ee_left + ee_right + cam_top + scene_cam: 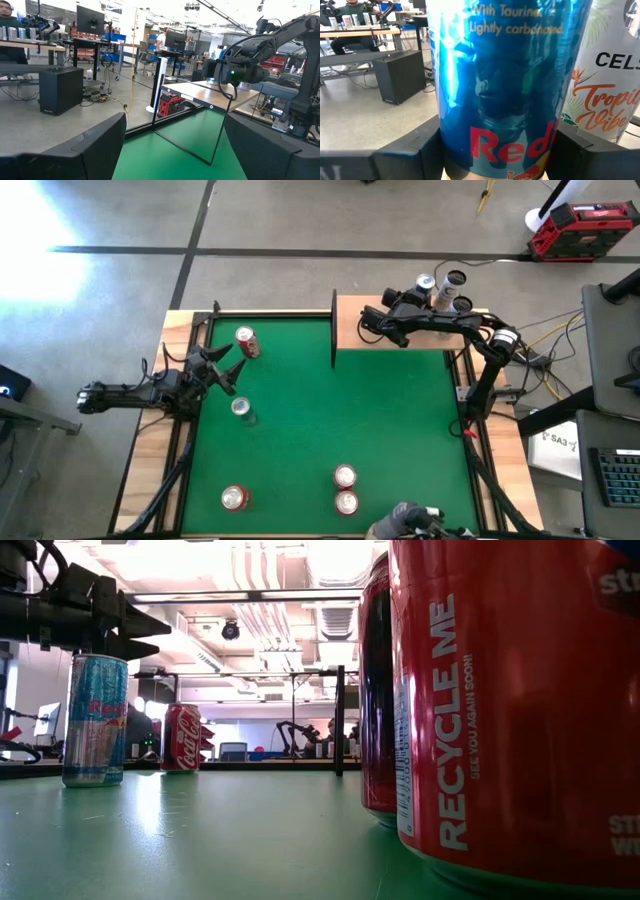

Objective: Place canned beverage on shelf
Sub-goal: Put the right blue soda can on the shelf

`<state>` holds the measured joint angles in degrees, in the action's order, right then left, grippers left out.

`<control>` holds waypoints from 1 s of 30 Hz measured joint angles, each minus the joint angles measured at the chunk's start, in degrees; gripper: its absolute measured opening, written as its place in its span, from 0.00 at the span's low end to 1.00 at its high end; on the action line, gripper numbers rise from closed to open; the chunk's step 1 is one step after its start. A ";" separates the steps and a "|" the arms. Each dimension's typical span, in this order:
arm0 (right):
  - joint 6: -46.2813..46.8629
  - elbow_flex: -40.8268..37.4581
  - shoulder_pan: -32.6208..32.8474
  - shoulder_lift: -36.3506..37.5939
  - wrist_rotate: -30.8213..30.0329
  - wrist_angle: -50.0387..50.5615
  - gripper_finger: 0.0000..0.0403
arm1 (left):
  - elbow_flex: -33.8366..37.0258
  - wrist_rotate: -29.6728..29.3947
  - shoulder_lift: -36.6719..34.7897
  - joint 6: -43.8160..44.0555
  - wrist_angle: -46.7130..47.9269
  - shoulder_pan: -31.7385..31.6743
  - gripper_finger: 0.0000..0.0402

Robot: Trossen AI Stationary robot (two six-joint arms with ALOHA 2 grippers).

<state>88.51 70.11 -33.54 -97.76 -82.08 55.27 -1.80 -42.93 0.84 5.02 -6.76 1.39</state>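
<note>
Over the small rectangular light-wood shelf with thin black metal posts, at the far right corner of the green felt table: right gripper, dark fingers clamped on either side of a tall blue-and-silver energy-drink can. Can upright between the fingers, filling the right wrist view, base just above the pale wood. Touching or just beside it on the shelf, a white slim can with orange tropical lettering.

At the table's left edge: left gripper, fingers parted and holding nothing, raised above the felt. Near it, a red cola can and a pale blue-and-silver slim can, both standing free.
</note>
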 joint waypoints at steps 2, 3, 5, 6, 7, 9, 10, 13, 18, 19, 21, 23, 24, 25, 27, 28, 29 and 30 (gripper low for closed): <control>-0.09 0.00 0.00 0.00 0.00 0.02 0.60 | -0.01 0.01 0.00 0.01 -0.02 0.00 0.81; -0.32 0.00 0.00 0.00 0.00 0.01 0.60 | -0.01 0.00 0.00 0.00 0.00 0.01 0.81; -0.74 0.00 0.00 0.04 0.03 0.05 0.61 | 0.00 0.00 0.00 0.02 0.00 0.02 0.81; -1.03 0.00 0.00 0.05 0.09 0.06 0.62 | 0.00 0.02 0.00 0.01 0.00 0.01 0.81; -1.41 0.00 0.00 0.10 0.45 0.11 0.63 | 0.00 0.02 0.00 0.00 -0.01 0.02 0.81; -2.56 -0.07 0.00 0.15 1.67 0.33 0.66 | 0.00 0.01 0.00 0.01 -0.01 0.01 0.81; -2.92 -0.11 0.00 0.29 2.14 0.30 0.67 | 0.00 0.02 0.00 0.01 0.00 0.01 0.81; -3.28 -0.11 0.00 1.13 3.72 0.28 0.71 | 0.00 0.02 0.00 0.00 0.00 0.02 0.81; -3.74 -0.11 0.35 2.06 4.07 0.28 0.77 | 0.00 0.00 0.00 0.00 0.00 0.00 0.81; -3.89 -0.11 0.53 2.21 4.09 0.31 0.77 | -0.01 0.01 0.00 0.01 0.00 0.02 0.81; -3.89 -0.11 1.00 2.40 4.11 0.31 0.79 | -0.02 0.02 0.00 0.02 0.00 0.01 0.81; -4.13 -0.11 1.47 2.43 4.15 0.31 0.80 | 0.00 0.02 0.00 0.02 0.00 0.02 0.81; -4.37 -0.11 1.73 2.43 4.15 0.31 0.80 | 0.00 0.02 0.00 0.02 0.00 0.02 0.81; -4.63 -0.11 1.97 2.43 4.17 0.31 0.81 | 0.00 0.01 0.00 0.00 0.00 0.01 0.81; -5.02 -0.11 2.40 2.47 4.18 0.40 0.81 | -0.01 0.00 0.00 0.00 0.00 0.01 0.81; -5.02 -0.11 2.62 2.47 4.20 0.71 0.81 | 0.00 0.01 0.00 0.01 0.00 0.02 0.81; -4.81 -0.11 2.85 2.47 4.29 1.25 0.81 | 0.00 0.02 0.00 0.01 0.00 0.02 0.81; -4.46 -0.11 2.99 2.47 4.35 1.83 0.81 | 0.00 0.01 0.00 0.00 0.00 0.01 0.81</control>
<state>84.05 70.00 -30.55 -95.29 -77.74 57.10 -1.81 -42.92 0.84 5.02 -6.76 1.40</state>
